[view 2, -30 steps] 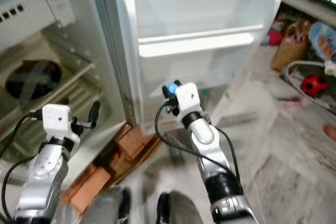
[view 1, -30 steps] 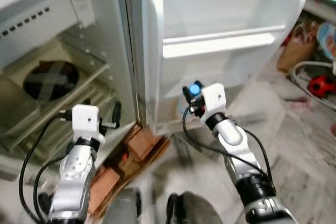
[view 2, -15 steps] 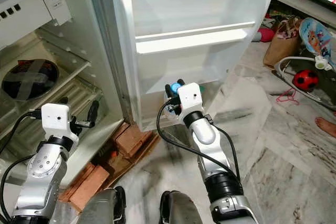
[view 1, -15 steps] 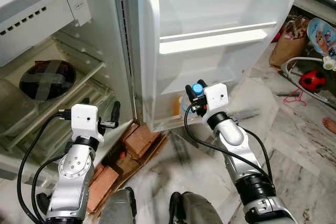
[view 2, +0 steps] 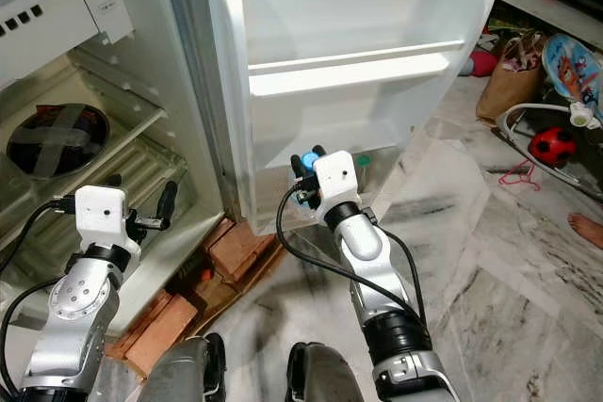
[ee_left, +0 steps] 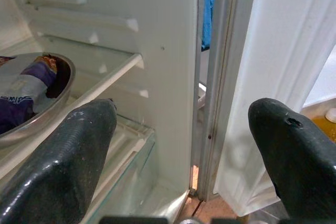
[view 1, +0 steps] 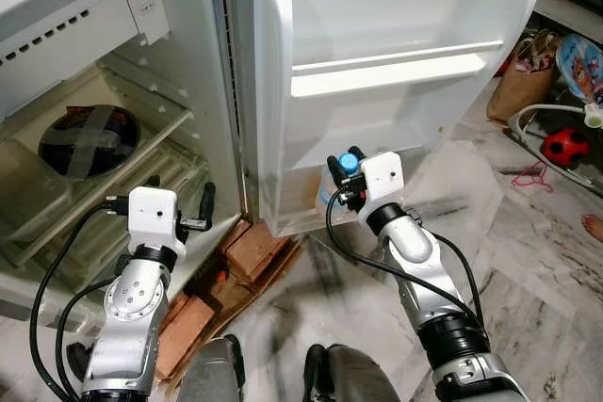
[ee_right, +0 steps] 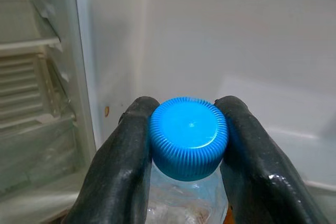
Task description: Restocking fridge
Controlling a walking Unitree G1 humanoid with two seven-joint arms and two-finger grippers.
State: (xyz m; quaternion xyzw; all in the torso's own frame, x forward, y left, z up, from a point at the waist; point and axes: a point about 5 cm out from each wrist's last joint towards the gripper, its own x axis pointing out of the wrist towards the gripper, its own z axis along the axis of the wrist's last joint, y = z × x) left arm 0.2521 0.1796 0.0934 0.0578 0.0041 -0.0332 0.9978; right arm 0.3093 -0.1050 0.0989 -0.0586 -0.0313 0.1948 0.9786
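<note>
Right pincer (view 2: pixel 303 174) clamps the bottle (ee_right: pixel 188 139) by its cap, upright for the door shelf (view 1: pixel 301 218); left pincer (ee_left: pixel 186 145) spread, idle.

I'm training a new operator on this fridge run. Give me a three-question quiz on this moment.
1. True or false: the right gripper is shut on the bottle by its blue cap.
2. The left gripper is: A) open, B) holding a bowl.
3. Fill in: the covered bowl sits on a ____ inside the fridge.

Key: 1 true; 2 A; 3 shelf.
</note>
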